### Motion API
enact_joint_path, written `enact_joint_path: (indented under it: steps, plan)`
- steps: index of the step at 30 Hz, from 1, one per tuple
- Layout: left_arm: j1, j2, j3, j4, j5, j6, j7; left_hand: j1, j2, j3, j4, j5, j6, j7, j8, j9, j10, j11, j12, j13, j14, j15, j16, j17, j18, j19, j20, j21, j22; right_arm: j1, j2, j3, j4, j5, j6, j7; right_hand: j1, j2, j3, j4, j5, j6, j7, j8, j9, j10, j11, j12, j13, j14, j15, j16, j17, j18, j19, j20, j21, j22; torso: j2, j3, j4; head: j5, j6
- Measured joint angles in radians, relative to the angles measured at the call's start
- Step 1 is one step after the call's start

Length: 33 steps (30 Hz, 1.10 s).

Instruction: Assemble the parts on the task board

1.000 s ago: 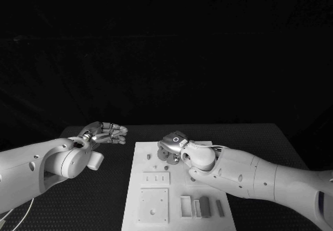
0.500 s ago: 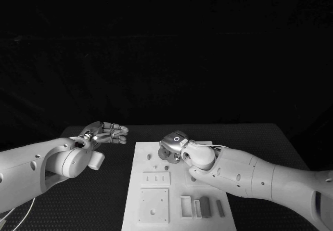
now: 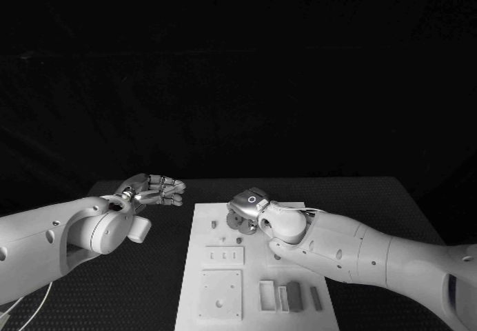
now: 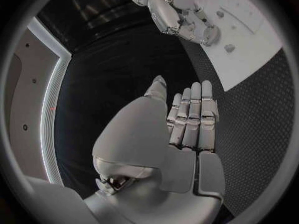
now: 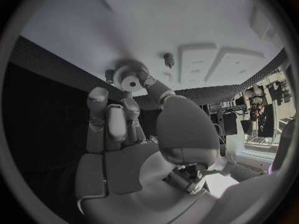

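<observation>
the task board (image 3: 227,302) lies flat in the middle of the dark textured surface (image 3: 368,196), its long side running away from the robot. the right hand (image 3: 249,209) is over the far part of the board, and the right arm (image 3: 378,258) crosses the board's right edge and hides part of it from the head camera. in the right wrist view a toothed round part, a gear (image 5: 129,78), sits at the tips of this hand; a thumb and a finger touch it from either side, so the hand pinches the gear, with the other fingers straighter beside it. just beside the gear a small peg (image 5: 168,59) stands upright on the board. near the board's close end lie a square raised plate (image 3: 220,293), a smaller plate with slots (image 3: 225,256), and a row of narrow blocks (image 3: 289,296) side by side. the left hand (image 3: 151,191) is held off the board's left edge, above the bare surface; its fingers are straight and close together, holding nothing, palm facing the board in the left wrist view.
</observation>
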Motion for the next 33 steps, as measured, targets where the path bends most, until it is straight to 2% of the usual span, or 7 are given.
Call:
enact_joint_path:
  steps: [4, 8, 12, 14, 17, 20, 33]
  plan:
    - [0.0, 0.001, 0.0, 0.0, 0.0, 0.0, 0.0, 0.0, 0.0, 0.0, 0.0, 0.0, 0.0, 0.0, 0.0, 0.0, 0.0, 0.0, 0.0, 0.0, 0.0, 0.0, 0.0, 0.0, -0.001, 0.0, 0.0, 0.0, 0.0, 0.0, 0.005, -0.001, -0.005, 0.0, 0.0, 0.002, 0.0, 0.0, 0.0, 0.0, 0.0, 0.001, 0.0, 0.0, 0.0, -0.001, 0.001, -0.003, -0.003, 0.0, 0.0, 0.0, -0.002, 0.0, 0.0, 0.0, 0.0, 0.0, 0.0, 0.0004, 0.0003, 0.0, -0.001]
    - [0.0, 0.001, 0.0, 0.0, 0.0, 0.0, 0.0, 0.0, 0.0, 0.0, 0.0, 0.0, 0.0, 0.0, 0.0, 0.0, 0.0, 0.0, 0.0, 0.0, 0.0, 0.0, 0.0, 0.0, 0.01, 0.0, 0.0, 0.0, 0.0, 0.0, 0.01, -0.001, -0.012, 0.001, -0.001, 0.003, -0.001, -0.001, 0.0, 0.0, 0.0, 0.012, 0.001, -0.014, -0.005, -0.03, 0.007, -0.014, -0.011, 0.0, 0.0, 0.0, -0.005, 0.0, 0.0, 0.0, -0.005, 0.0, 0.0, 0.0003, 0.0001, 0.0, -0.002]
    - [0.0, 0.001, 0.0, 0.0, 0.0, 0.001, 0.0, 0.0, 0.0, 0.0, 0.0, 0.0, 0.0, 0.0, 0.0, 0.0, 0.0, 0.0, 0.0, 0.0, 0.0, 0.0, 0.0, 0.0, 0.01, 0.0, 0.0, 0.0, 0.0, 0.0, 0.012, -0.001, -0.016, 0.002, -0.001, 0.005, -0.006, -0.006, 0.003, 0.003, 0.0, -0.01, 0.024, -0.032, -0.012, -0.033, 0.007, -0.023, -0.02, 0.004, 0.006, -0.004, -0.007, 0.0, 0.0, 0.0, -0.005, 0.0, 0.0, -0.0001, -0.0001, 0.0, -0.002]
    - [0.0, 0.001, 0.0, 0.0, 0.0, 0.001, 0.0, 0.0, 0.0, 0.0, 0.0, 0.0, 0.0, 0.0, 0.0, 0.0, 0.0, 0.0, 0.0, 0.0, 0.0, 0.0, 0.0, 0.0, 0.01, 0.0, 0.0, 0.0, 0.0, -0.001, 0.013, -0.001, -0.017, 0.004, -0.001, 0.007, -0.006, -0.006, 0.005, 0.004, 0.0, -0.017, 0.034, -0.041, -0.018, -0.036, 0.015, -0.023, -0.021, 0.001, 0.01, -0.004, -0.01, 0.0, 0.0, 0.0, -0.01, 0.0, 0.0, -0.0001, -0.0002, 0.0, -0.002]
    - [0.0, 0.001, 0.0, 0.0, 0.0, 0.001, -0.001, 0.0, 0.0, 0.0, 0.0, 0.0, 0.0, 0.0, 0.0, 0.0, 0.0, 0.0, 0.0, -0.001, 0.0, 0.0, 0.0, 0.001, 0.01, 0.0, 0.0, 0.0, 0.0, -0.001, 0.013, -0.001, -0.021, 0.007, -0.001, 0.011, -0.006, -0.006, 0.008, 0.003, 0.0, -0.029, 0.046, -0.052, -0.025, -0.038, 0.02, -0.03, -0.025, -0.006, 0.016, -0.008, -0.014, 0.0, -0.001, 0.001, -0.01, 0.0, 0.0, -0.0001, -0.0005, 0.0, -0.002]
    - [0.0, 0.001, 0.0, 0.0, 0.0, 0.001, -0.001, 0.0, 0.0, 0.0, 0.0, 0.0, 0.0, 0.0, 0.0, 0.0, 0.0, 0.0, 0.0, -0.001, 0.0, 0.0, 0.0, 0.001, 0.01, 0.0, 0.0, 0.0, 0.0, -0.001, 0.013, -0.001, -0.024, 0.01, -0.001, 0.013, -0.006, -0.006, 0.008, 0.003, 0.0, -0.034, 0.051, -0.065, -0.034, -0.042, 0.023, -0.031, -0.027, -0.006, 0.021, -0.008, -0.016, 0.0, -0.002, 0.002, -0.014, 0.0, 0.0, 0.0, -0.0007, 0.0, -0.002]
    - [0.0, 0.001, 0.0, -0.001, 0.0, 0.003, -0.002, 0.0, 0.0, -0.002, 0.002, 0.0, 0.0, 0.0, 0.0, -0.001, 0.0, 0.0, -0.004, -0.002, 0.0, 0.0, -0.004, 0.003, 0.009, 0.0, 0.0, -0.001, -0.001, -0.001, 0.012, -0.001, -0.028, 0.02, -0.009, 0.013, -0.006, -0.006, 0.009, 0.003, 0.0, -0.036, 0.049, -0.07, -0.042, -0.038, 0.027, -0.031, -0.029, -0.005, 0.023, -0.008, -0.017, 0.0, -0.002, 0.002, -0.014, 0.0, 0.0, 0.0006, -0.0008, 0.002, -0.002]
